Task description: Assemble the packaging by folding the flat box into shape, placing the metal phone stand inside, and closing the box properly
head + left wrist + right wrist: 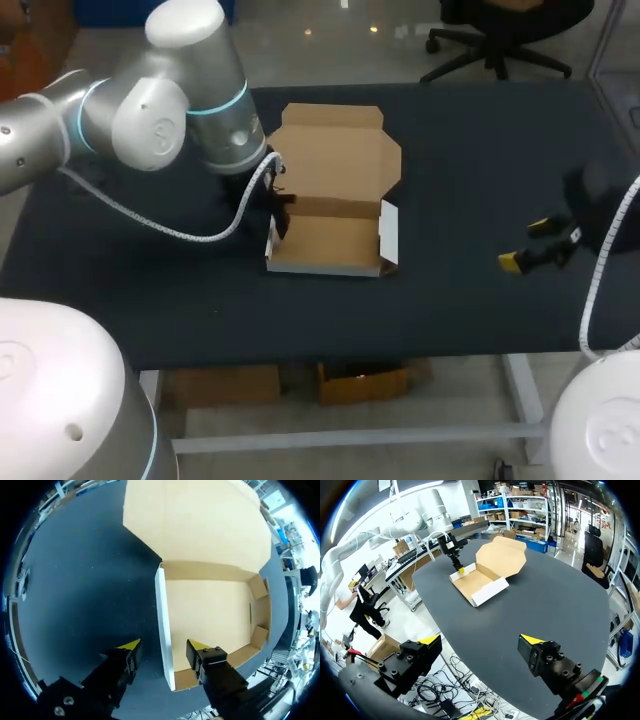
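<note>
Most of the tray walls of the box (335,240) stood up in the head view, with the lid lying open and flat on the dark surface (480,150) behind. The left arm (160,110) was at the tray's left wall and the right gripper (527,244) was well apart.

In the left wrist view, the left gripper (164,646) straddled that wall with its fingers released, one inside the tray and one outside.

In the right wrist view, the fingers were spread and empty, with the box far ahead.

No phone stand showed anywhere. Folding seemed the step in hand, and the next move probably called for pinching that wall firm.
</note>
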